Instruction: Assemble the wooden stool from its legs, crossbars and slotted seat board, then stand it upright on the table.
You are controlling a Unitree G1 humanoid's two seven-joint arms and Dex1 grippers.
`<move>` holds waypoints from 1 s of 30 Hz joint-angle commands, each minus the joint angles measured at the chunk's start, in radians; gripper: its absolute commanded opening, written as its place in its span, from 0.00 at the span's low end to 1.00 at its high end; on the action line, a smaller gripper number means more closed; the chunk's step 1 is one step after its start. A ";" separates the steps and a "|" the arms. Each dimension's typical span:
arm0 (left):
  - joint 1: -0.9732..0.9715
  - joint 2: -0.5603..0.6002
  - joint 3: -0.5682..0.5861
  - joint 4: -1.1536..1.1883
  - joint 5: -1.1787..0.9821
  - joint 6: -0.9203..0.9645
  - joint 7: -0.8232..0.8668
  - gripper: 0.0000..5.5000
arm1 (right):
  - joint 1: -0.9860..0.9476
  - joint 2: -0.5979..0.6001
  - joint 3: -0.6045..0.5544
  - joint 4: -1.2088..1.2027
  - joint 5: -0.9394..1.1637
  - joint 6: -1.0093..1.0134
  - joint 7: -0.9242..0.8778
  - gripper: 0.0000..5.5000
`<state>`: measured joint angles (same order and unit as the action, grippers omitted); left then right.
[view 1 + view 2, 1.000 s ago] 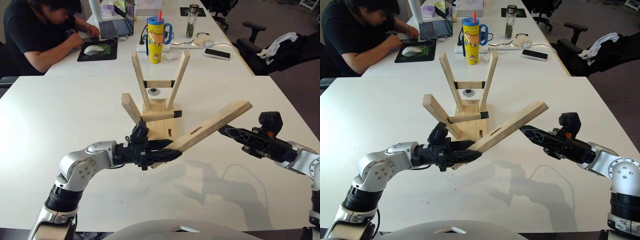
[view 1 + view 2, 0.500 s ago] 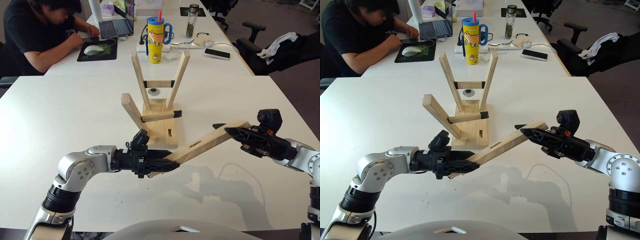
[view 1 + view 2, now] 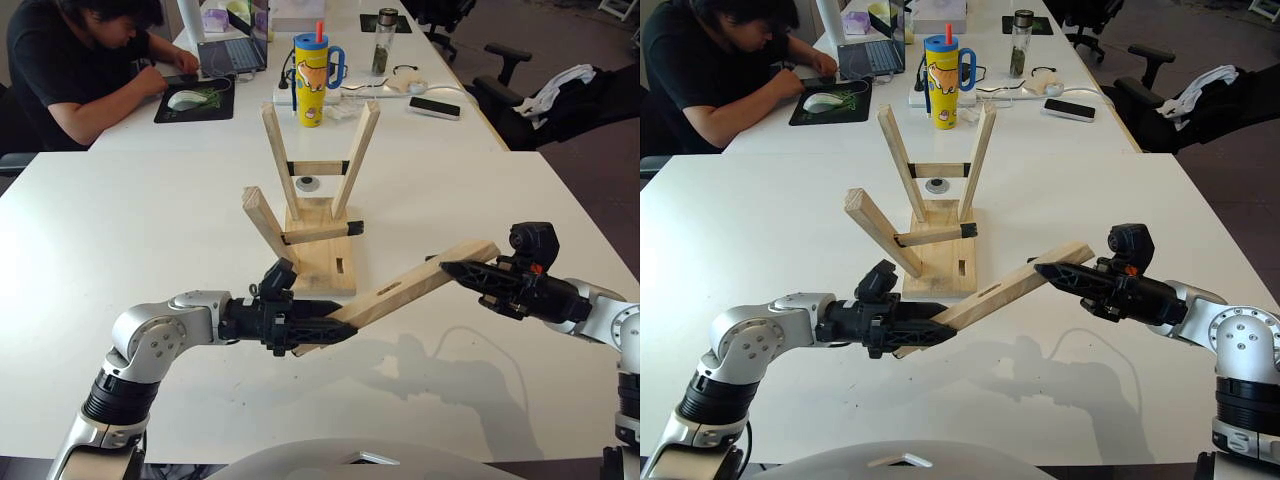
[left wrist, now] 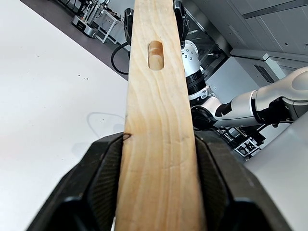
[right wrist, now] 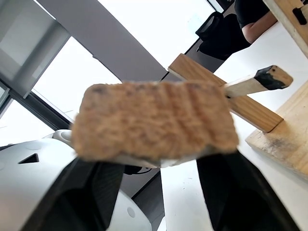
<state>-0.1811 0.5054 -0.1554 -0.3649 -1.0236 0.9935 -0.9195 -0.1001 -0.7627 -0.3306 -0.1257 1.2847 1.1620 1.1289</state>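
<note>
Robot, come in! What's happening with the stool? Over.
Left gripper and right gripper both shut on one wooden leg, held slanted above the table. Part-built stool upside down behind it. Nothing between them.

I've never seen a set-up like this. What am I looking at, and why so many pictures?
This is a humanoid robot with two arms, each ending in a two-fingered gripper. The two wide pictures come from cameras in its head, looking down over the arms; the two close-ups come from a camera on each wrist. The left gripper clamps one end of a slotted wooden leg, the right gripper the other end, so it slants above the white table. Behind it the half-built stool lies upside down, three legs sticking up.
</note>
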 commanded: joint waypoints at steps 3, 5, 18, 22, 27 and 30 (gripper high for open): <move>0.018 -0.043 0.016 -0.002 0.059 -0.068 0.054 0.49 | 0.003 -0.056 0.002 0.023 -0.070 -0.023 0.036 0.38; 0.030 -0.059 0.019 -0.014 0.090 -0.104 0.085 0.54 | 0.005 -0.093 -0.001 0.045 -0.108 -0.036 0.068 0.38; -0.023 0.029 -0.398 0.147 1.080 -0.754 0.317 0.69 | -0.256 -0.302 0.104 0.449 -0.469 -0.307 0.331 0.38; -0.049 0.010 -0.437 0.244 1.190 -0.788 0.326 0.69 | -0.334 -0.257 0.139 0.470 -0.511 -0.363 0.363 0.38; -0.060 -0.011 -0.434 0.343 1.226 -0.791 0.299 0.69 | -0.412 -0.194 0.185 0.517 -0.579 -0.436 0.362 0.38; -0.062 0.013 -0.427 0.366 1.245 -0.791 0.270 0.69 | -0.439 -0.168 0.204 0.528 -0.603 -0.455 0.376 0.38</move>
<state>-0.2580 0.4816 -0.5773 -0.0451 0.1799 0.1699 -0.6124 -0.4922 -0.9430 -0.1383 0.3971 0.7045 0.7265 1.4896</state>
